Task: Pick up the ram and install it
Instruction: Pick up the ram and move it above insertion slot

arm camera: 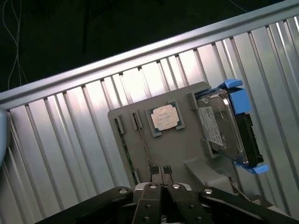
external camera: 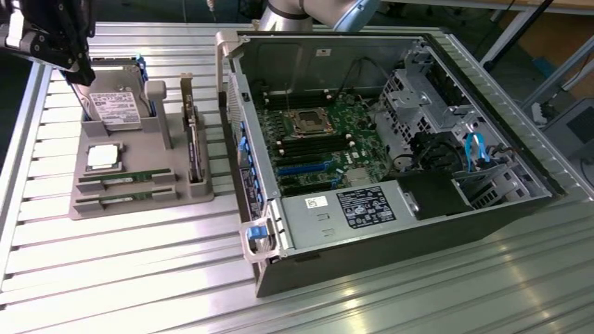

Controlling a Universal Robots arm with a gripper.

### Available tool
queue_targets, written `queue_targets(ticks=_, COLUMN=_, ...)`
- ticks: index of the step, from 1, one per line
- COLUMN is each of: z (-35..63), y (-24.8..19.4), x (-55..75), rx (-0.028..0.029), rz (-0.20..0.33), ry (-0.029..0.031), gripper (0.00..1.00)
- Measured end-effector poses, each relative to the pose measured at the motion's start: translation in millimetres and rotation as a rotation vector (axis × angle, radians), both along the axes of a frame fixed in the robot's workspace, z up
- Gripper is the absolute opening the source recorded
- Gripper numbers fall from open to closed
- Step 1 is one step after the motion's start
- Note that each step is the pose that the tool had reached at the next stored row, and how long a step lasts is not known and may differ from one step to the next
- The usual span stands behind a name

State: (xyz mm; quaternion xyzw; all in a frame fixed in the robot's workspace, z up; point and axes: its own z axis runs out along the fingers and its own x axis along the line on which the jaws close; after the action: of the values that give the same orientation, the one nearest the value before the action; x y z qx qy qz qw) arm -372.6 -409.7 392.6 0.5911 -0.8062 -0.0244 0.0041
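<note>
Wrist view, claw point(arm camera: 162, 171) closed, apparently empty, above gray tray point(arm camera: 187, 144), ram point(arm camera: 125, 149) slotted.

ram point(external camera: 125, 181) was green, possibly dark-chipped, holder tray point(external camera: 149, 163) grey, drive caddy point(arm camera: 237, 97) blue, table point(external camera: 139, 278) ribbed silver

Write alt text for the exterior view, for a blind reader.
An open computer case lies on a ribbed metal table, motherboard exposed. At the exterior view's left, a grey holder carries two ram sticks, a processor chip and a hard drive, with the black claw hanging near the drive.
</note>
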Motion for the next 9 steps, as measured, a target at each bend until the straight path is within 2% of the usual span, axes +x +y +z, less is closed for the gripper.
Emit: queue_targets(ticks=9, z=0.0, y=0.0, x=0.0, rx=0.0001, rz=0.105, ry=0.0000, gripper=0.11)
